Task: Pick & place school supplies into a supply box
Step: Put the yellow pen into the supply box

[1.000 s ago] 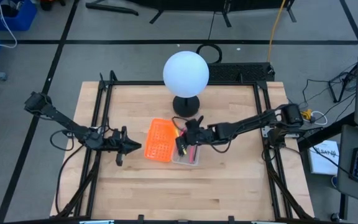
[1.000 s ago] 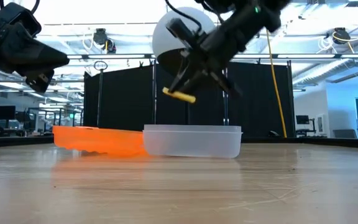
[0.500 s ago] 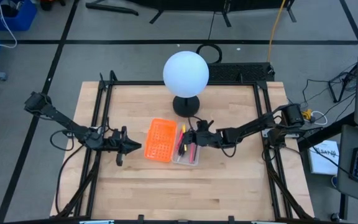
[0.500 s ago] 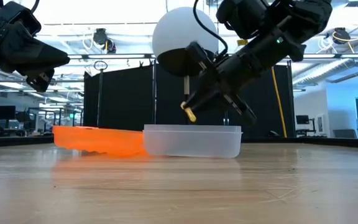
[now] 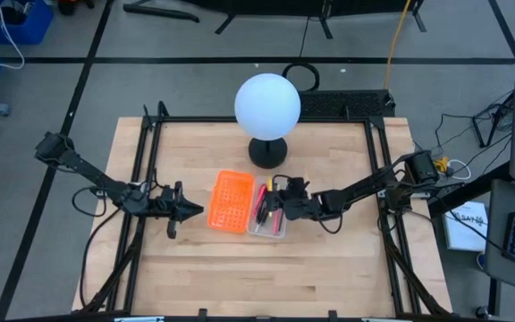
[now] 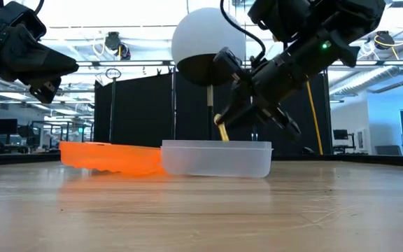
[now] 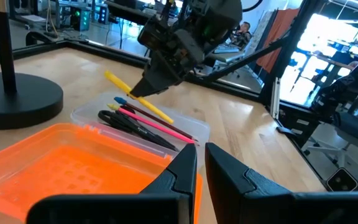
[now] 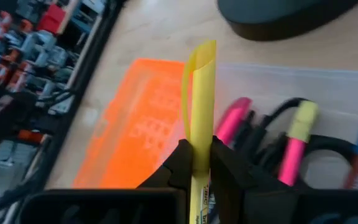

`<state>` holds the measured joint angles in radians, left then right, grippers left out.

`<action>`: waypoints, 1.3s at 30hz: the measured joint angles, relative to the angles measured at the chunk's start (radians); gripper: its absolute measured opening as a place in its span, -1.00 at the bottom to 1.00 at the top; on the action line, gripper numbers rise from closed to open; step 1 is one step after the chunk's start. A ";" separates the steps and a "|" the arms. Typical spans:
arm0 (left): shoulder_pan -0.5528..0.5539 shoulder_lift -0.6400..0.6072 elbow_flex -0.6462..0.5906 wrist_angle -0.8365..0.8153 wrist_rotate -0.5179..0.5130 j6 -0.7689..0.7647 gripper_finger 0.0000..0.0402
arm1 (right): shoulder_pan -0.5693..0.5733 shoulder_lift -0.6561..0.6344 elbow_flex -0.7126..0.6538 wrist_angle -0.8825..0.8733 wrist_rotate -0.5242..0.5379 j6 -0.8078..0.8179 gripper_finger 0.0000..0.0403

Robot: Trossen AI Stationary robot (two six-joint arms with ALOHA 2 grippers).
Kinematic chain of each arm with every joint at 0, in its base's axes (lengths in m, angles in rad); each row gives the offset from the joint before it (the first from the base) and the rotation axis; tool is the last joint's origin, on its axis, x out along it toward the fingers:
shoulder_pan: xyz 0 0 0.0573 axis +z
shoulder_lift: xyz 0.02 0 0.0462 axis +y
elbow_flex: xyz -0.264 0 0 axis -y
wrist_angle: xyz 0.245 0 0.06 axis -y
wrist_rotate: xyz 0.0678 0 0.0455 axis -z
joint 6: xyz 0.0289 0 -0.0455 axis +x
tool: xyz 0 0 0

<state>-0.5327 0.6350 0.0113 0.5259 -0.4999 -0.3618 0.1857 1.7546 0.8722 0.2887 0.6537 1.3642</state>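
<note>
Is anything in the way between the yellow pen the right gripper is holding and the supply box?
Nothing visible. The right gripper holds the yellow pen just above the open box. The pens and scissors already inside lie flat.

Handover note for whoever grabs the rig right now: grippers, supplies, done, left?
Right gripper: shut on the yellow pen, tilted, lower end at the supply box rim, not released.
Left gripper: shut, empty, hovering on the far side of the orange panel from the box.
In the box: scissors and a pink pen, with other thin items I cannot count.
Left: lower and release the yellow pen. The high view shows no loose supplies on the table.
</note>
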 joint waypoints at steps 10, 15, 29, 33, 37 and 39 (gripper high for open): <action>0.000 0.000 0.000 0.001 0.000 0.003 -0.80 | -0.002 0.004 0.000 -0.067 0.020 0.023 -0.86; 0.000 0.000 0.000 0.002 -0.001 0.009 -0.80 | -0.008 0.035 0.000 -0.088 0.025 0.062 -0.85; 0.000 0.000 0.000 0.002 -0.001 0.007 -0.80 | -0.016 0.045 0.001 -0.083 0.000 -0.014 -0.72; 0.000 0.000 0.000 0.002 0.000 0.005 -0.80 | -0.016 0.045 0.001 -0.080 0.000 -0.007 -0.68; 0.000 0.000 0.000 0.002 0.000 0.005 -0.80 | -0.016 0.045 0.001 -0.080 0.000 -0.005 -0.63; 0.000 0.000 0.000 0.002 0.000 0.005 -0.80 | -0.016 0.045 0.001 -0.080 -0.001 -0.006 -0.60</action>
<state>-0.5327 0.6350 0.0113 0.5274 -0.4999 -0.3569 0.1699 1.7996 0.8734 0.2091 0.6531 1.3582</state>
